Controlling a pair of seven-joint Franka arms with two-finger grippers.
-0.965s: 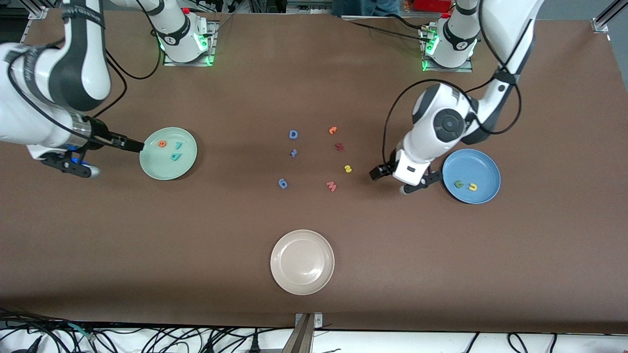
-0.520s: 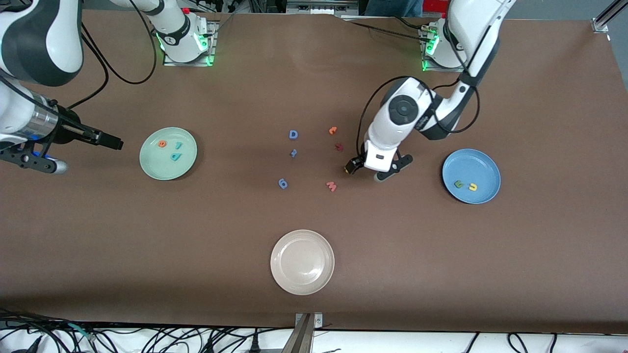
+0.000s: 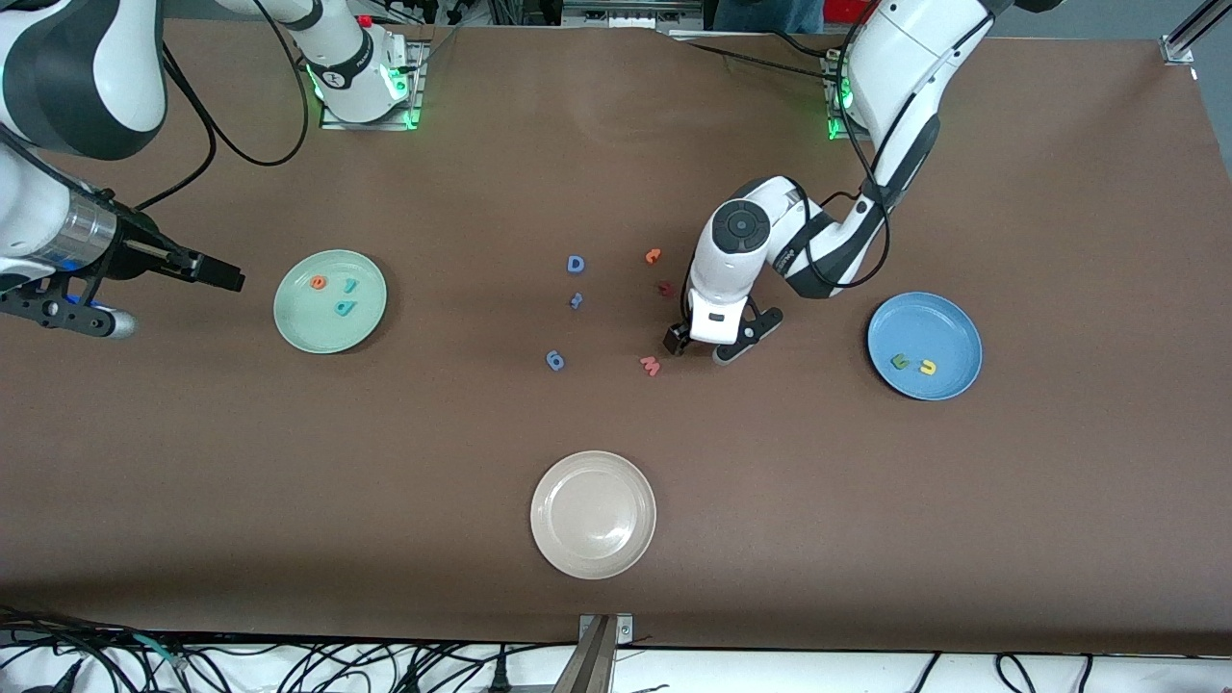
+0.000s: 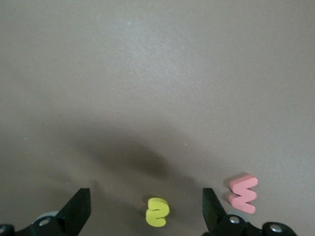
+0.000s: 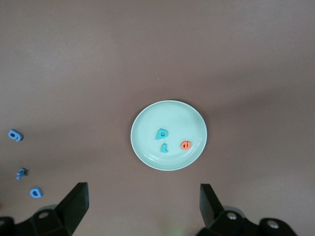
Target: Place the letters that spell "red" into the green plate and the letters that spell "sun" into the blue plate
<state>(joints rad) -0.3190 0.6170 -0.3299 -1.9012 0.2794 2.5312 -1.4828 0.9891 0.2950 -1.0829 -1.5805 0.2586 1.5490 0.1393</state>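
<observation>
Yellow "s" (image 4: 157,212): last of the "sun" letters still loose; it lies flat on the brown table (image 3: 866,539) between the left gripper's spread fingers, with the pink "w" (image 4: 243,193) just beside it.
Step in hand: the left arm is lining up a pick of the "s".
Left gripper (image 3: 695,344): low over the "s", jaws wide, holding nothing.
Next move: likely a straight descent and a close on the "s" alone, keeping the finger clear of the "w", then a carry to the blue plate.
Blue plate (image 3: 953,322): toward the left arm's end of the table; holds the green "n" (image 3: 900,362) and the yellow "u" (image 3: 927,367), side by side.
Green plate (image 3: 358,327): toward the right arm's end; holds the orange "e" (image 3: 318,282), the small teal "r" (image 3: 350,284) and the teal "d" (image 3: 344,308), so "red" looks complete.
Right gripper (image 3: 227,276): waits up in the air beside the green plate, jaws wide and empty.
White plate (image 3: 551,481): nearest the front camera, nothing in it.
</observation>
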